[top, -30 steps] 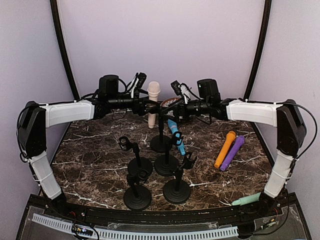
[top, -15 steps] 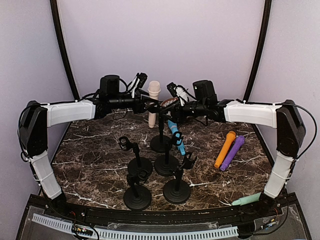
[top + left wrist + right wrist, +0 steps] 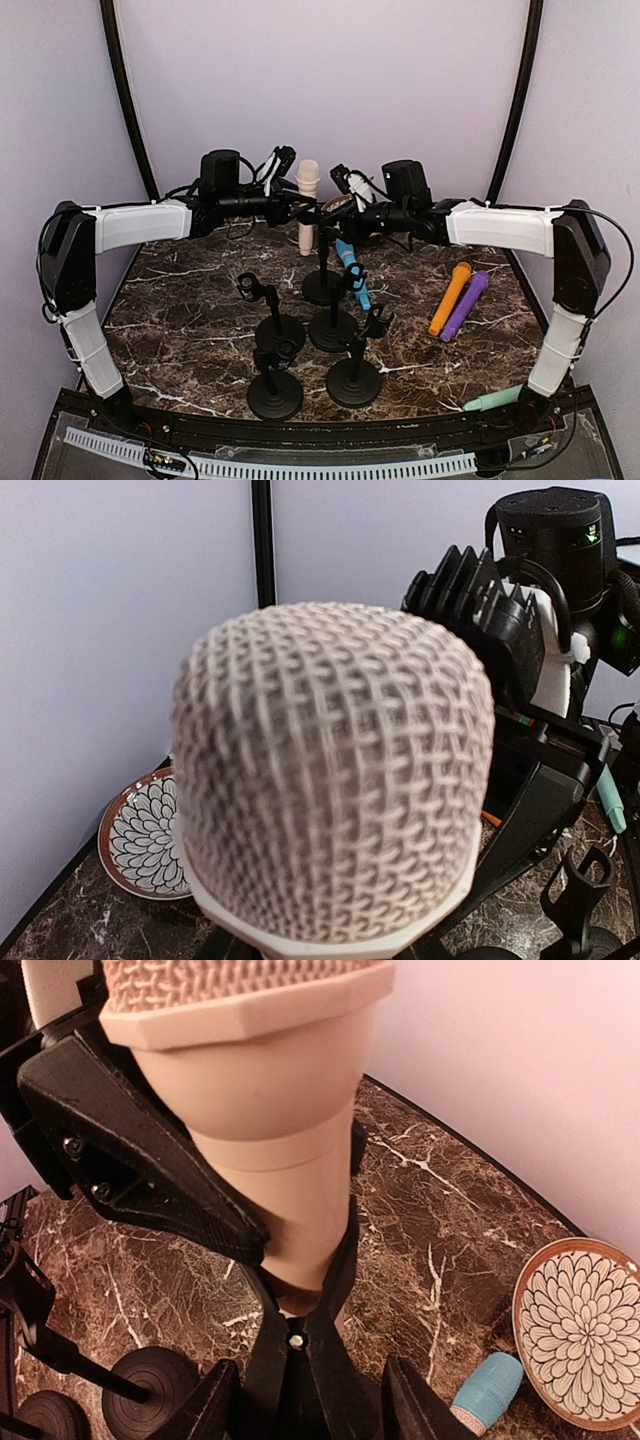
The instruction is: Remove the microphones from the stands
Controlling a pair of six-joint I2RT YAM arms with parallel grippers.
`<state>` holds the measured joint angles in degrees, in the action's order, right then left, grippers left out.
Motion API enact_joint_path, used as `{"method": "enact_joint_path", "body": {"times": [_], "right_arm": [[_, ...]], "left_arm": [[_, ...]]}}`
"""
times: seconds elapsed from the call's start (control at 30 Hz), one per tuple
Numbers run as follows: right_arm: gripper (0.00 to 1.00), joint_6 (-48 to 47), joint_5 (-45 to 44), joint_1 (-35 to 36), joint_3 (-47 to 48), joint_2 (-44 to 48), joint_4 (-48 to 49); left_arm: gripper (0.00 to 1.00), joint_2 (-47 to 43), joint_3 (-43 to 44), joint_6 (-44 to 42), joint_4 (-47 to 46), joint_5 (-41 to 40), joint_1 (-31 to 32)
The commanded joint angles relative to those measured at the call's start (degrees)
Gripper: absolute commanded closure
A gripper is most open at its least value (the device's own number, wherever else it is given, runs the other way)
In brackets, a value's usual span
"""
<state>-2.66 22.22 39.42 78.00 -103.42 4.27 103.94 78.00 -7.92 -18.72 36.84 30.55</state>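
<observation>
Marble table (image 3: 180,300) | arms level, inward | left claw (image 3: 297,207) pinching microphone (image 3: 330,770) | right claw (image 3: 305,1405) straddling stand (image 3: 322,270), grip unclear

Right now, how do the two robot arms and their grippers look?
Both match. The left arm and right arm have white box-shaped covers between rounded black joints, with thin black cables looping at the elbows. The left gripper and right gripper are black, with white parts behind them.

Left arm (image 3: 130,225), right arm (image 3: 500,228): white shells, black joints. Cables loop behind left tool (image 3: 300,207); screws on its black fingers (image 3: 150,1170).
</observation>
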Motion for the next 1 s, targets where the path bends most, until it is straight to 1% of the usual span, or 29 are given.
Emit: {"method": "enact_joint_path", "body": {"times": [0.0, 0.03, 0.13, 0.17, 0.23, 0.3, 0.4, 0.43, 0.47, 0.57, 0.63, 0.67, 0.7, 0.77, 0.8, 0.87, 0.97], "right_arm": [[0.61, -0.4, -2.11, 0.55, 1.22, 0.05, 1.64], [0.68, -0.42, -2.4, 0.57, 1.08, 0.1, 1.81], [0.94, -0.31, -3.64, 0.66, 0.56, 0.53, 2.25], [1.0, -0.23, -3.78, 0.66, 0.39, 0.62, 2.31], [1.0, -0.18, -4.1, 0.66, 0.19, 0.72, 2.32], [1.0, -0.25, -4.19, 0.66, -0.01, 0.82, 2.03], [1.0, -0.4, -4.03, 0.66, -0.59, 1.08, 1.51], [1.0, -0.42, -3.81, 0.68, -0.77, 1.23, 1.38], [0.98, -0.42, -3.41, 0.67, -0.86, 1.3, 1.17], [0.65, -0.31, -2.73, 0.73, -1.14, 1.66, 1.1], [0.39, 0.52, -1.97, 0.67, -1.54, 2.27, 1.69], [0.28, 0.93, -1.43, 0.66, -1.76, 2.77, 2.23], [0.21, 1.44, -0.81, 0.67, -1.91, 3.23, 2.79], [0.12, 2.33, -0.01, 0.53, -2.05, 4.54, 3.85], [0.09, 2.62, 0.44, 0.4, -2.12, 5.33, 4.3], [0.06, 4.41, 1.42, -0.04, -2.53, 7.47, 5.31], [0.01, 6.05, 3.63, -0.39, -4.53, 12.35, 7.39]], "left_arm": [[0.69, -0.94, -0.3, -0.8, -0.56, -0.35, 0.22], [0.7, -1.02, -0.41, -1.03, -0.55, -0.47, 0.17], [0.71, -1.46, -0.83, -1.37, -0.75, -1.02, 0.21], [0.72, -1.59, -0.87, -1.42, -0.96, -1.13, 0.28], [0.73, -2.05, -1.16, -1.48, -1.37, -1.87, 0.32], [0.75, -2.99, -1.61, -1.01, -2.12, -4.32, 0.31], [0.77, -5.96, -2.08, -1.35, -1.92, -10.88, 0.24], [0.77, -6.61, -2.02, -1.55, -1.12, -11.82, 0.11], [0.77, -7.76, -1.83, -1.89, -0.65, -13.23, -0.01], [0.77, -10.72, -1.87, -1.75, 1.98, -15.68, -0.99], [0.77, -12.79, -2.52, -1.4, 3.04, -17.56, -1.43], [0.76, -13.5, -3.05, -1.15, 3.28, -18.38, -1.53], [0.76, -14.88, -3.26, -0.88, 3.65, -18.42, -1.54], [0.76, -16.4, -2.88, 1.06, 4.46, -16.91, -1.49], [0.76, -16.71, -2.47, 1.98, 5.13, -16.28, -1.29], [0.76, -17.32, -0.92, 4.99, 6.04, -14.29, -0.65], [0.76, -17.12, 2.07, 12.12, 7.19, -10.46, 0.52]]}}
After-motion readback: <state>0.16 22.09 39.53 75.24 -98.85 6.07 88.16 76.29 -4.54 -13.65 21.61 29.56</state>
